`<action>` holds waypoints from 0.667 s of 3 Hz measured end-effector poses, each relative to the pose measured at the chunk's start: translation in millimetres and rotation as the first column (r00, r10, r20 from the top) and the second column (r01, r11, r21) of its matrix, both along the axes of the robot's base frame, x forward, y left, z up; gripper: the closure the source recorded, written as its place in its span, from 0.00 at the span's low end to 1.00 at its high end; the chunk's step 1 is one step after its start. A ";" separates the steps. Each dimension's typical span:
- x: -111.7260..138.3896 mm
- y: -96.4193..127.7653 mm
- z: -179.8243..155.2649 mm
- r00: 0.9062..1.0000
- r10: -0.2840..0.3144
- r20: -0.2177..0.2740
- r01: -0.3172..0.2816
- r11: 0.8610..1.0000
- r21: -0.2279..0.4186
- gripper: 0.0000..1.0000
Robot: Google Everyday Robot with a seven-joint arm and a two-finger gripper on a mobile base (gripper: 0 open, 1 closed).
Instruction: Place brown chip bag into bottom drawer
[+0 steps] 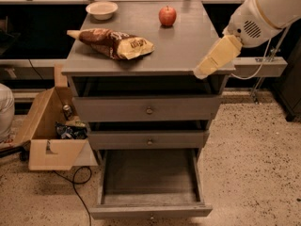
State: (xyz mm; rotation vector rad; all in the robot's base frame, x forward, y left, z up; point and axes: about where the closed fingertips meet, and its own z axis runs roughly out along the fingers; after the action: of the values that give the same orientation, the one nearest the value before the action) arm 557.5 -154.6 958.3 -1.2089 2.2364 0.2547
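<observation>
The brown chip bag (113, 43) lies on its side on the left half of the grey cabinet top (183, 46), its pale yellow end pointing right. The bottom drawer (149, 179) is pulled out, and nothing shows inside it. My gripper (205, 69) hangs from the white arm at the cabinet top's front right corner, well to the right of the bag and not touching it. It holds nothing that I can see.
A red apple (167, 16) and a white bowl (101, 8) sit at the back of the cabinet top. Two shallower drawers (148, 110) above are closed. An open cardboard box (49, 126) with clutter stands on the floor at the left, with a cable beside it.
</observation>
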 end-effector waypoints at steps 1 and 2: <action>31.9 44.0 6.2 0.999 0.009 0.043 -0.012 0.998 0.063 0.00; 68.4 88.4 2.4 0.998 -0.040 0.057 0.034 0.994 0.107 0.00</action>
State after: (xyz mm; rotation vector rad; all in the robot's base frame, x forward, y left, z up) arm 625.9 -66.2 960.6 -1.1037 2.1638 0.3145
